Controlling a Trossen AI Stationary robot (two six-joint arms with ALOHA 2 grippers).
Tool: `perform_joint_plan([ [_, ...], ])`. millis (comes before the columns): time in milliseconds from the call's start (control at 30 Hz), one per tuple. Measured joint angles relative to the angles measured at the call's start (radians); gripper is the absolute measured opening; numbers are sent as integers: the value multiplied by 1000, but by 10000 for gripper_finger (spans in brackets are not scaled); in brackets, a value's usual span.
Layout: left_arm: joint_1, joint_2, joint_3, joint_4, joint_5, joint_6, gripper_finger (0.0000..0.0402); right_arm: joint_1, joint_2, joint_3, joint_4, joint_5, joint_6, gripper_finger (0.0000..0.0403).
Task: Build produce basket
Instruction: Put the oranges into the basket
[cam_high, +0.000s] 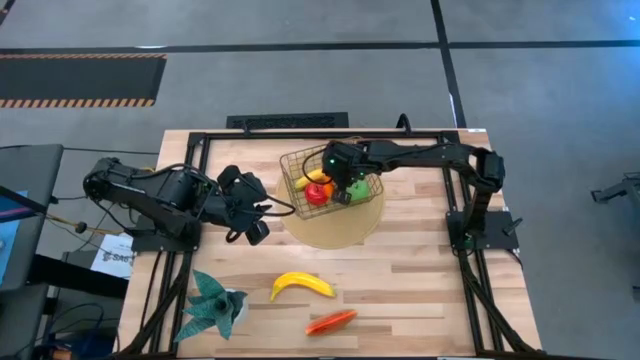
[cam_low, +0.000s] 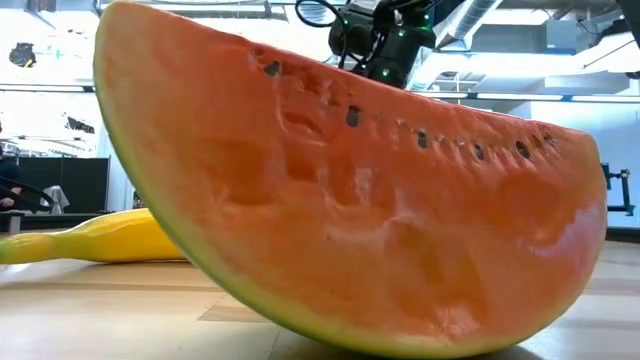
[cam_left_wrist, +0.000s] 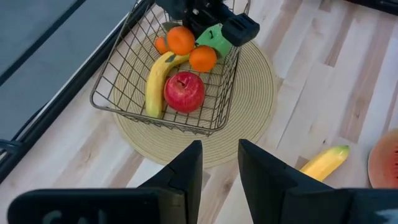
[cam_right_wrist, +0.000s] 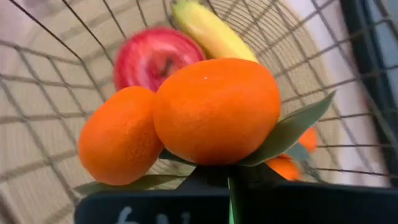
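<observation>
The gold wire-mesh basket is sitting on a round tan mat, holding a banana and red apple. Inside it the right gripper is clamped shut on a leafy tangerine cluster. Beside the mat, the left gripper is hanging part-open, empty.

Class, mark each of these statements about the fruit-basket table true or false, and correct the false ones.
1. The red apple lies inside the basket. True.
2. The basket stands on bare wood. False: it stands on a round woven mat.
3. The right tool is over the basket, shut on a tangerine cluster. True.
4. Both bananas are in the basket. False: one banana lies on the table outside it, near the watermelon slice.
5. The left tool holds a banana. False: it holds nothing and faces the basket from beside it.
</observation>
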Motion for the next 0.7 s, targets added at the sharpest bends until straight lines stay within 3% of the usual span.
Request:
perform_joint_plan([
  [300, 0, 0, 0, 0, -13, -20, 90, 7, 6, 3, -71, 110, -179, 0],
  [700, 0, 0, 0, 0, -27, -39, 90, 20, 6, -9, -65, 109, -244, 0],
])
